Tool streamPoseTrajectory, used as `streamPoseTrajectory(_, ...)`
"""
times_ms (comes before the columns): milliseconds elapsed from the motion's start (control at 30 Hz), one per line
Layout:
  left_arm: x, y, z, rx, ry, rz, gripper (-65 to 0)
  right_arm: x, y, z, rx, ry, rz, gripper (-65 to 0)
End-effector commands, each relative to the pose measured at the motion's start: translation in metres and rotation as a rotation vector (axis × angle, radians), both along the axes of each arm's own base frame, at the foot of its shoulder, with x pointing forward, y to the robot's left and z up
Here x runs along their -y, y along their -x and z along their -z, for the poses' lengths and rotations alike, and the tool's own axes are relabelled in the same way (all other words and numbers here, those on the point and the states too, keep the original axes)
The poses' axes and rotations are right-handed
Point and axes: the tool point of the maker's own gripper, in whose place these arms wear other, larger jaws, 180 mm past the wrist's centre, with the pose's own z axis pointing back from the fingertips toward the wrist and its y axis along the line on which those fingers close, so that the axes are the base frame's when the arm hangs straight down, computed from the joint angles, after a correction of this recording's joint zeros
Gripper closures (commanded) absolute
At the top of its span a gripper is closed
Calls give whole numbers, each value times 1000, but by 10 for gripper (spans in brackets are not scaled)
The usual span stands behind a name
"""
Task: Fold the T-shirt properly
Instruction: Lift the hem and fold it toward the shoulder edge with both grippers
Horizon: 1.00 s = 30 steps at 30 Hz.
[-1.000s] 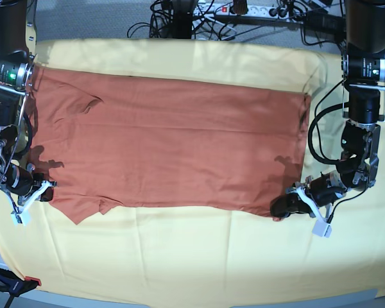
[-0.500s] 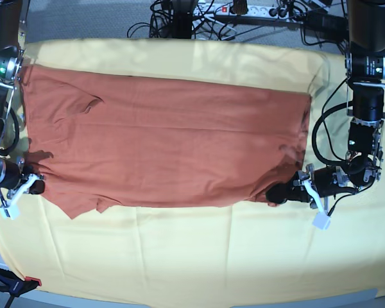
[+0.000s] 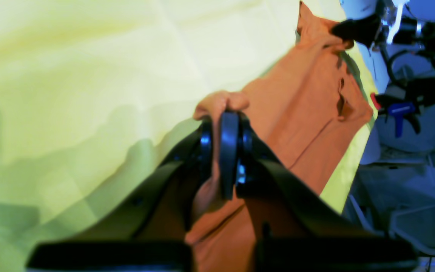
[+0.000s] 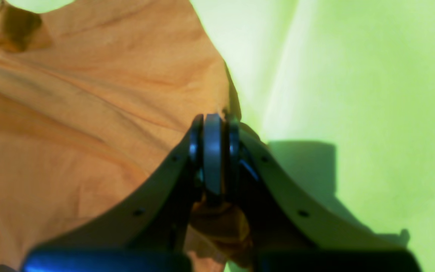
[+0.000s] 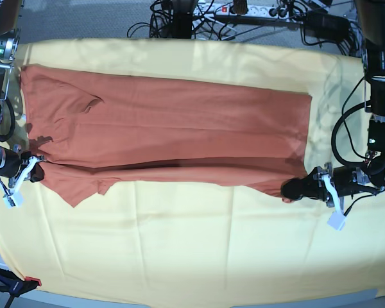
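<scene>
Between the two grippers the T-shirt (image 5: 167,131) stretches lengthwise across the yellow cloth (image 5: 199,250), its long axis running straight from one claw to the other. The left gripper (image 5: 294,188) is clenched on the shirt's near corner at one end, and the right gripper (image 5: 33,171) is pinched on the near edge at the other end. That near edge is lifted off the cloth, a dark fold line just behind it. From each gripper the rest of the shirt lies away toward the far side, so I'd judge both must carry the edge that way together.
</scene>
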Motion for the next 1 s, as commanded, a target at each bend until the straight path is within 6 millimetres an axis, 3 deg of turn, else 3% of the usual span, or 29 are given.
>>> streamPoseTrajectory(0,-8,-9,-24,67,5,-9,0,11,-13,-26,68,17,4,0)
streamPoseTrajectory(300,-28,-3,-28,48,-30,-13,0,24,-10,-31,66,45,14,0)
streamPoseTrajectory(633,-30,35,14,-109,-125,84,0,20,1,-21,-16,24,11,0)
streamPoseTrajectory(967,-10,59,21,-98,-147,171,0,21,1,-20,-18,29,11,0)
